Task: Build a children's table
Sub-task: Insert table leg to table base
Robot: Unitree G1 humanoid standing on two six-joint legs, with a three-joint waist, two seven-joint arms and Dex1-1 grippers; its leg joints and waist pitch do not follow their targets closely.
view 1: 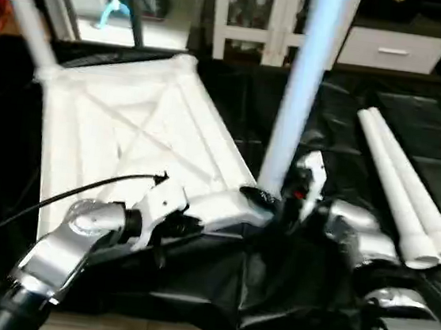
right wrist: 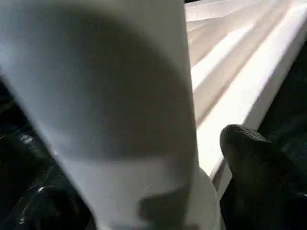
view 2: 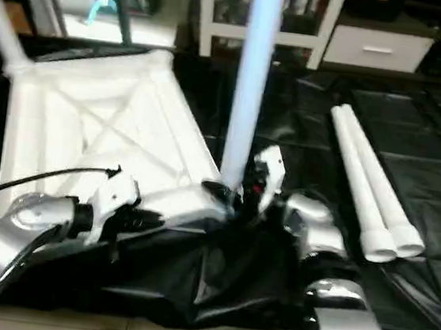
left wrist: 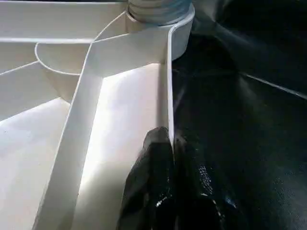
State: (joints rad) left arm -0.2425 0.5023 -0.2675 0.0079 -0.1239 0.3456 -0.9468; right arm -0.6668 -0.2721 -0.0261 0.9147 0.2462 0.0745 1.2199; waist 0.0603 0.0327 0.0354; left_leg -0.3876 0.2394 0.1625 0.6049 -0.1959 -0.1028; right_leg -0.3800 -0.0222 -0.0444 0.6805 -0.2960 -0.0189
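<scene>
Leg-fitting step: the left end effector (left wrist: 169, 141) pinches the tabletop (view 1: 130, 123) rim, while the right end effector (view 1: 282, 201) stands wide around the upright leg (view 1: 306, 79). Next, that leg likely needs seating fully.

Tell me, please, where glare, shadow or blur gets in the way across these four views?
Left eye view: the upright leg is softly blurred and bluish; the black sheet carries dull sheen. Left wrist view: bright glare on the tabletop inside its rim, with the left gripper pinching that rim. Right wrist view: the leg looms close, out of focus and shadowed, beside one dark finger of the right gripper.
</scene>
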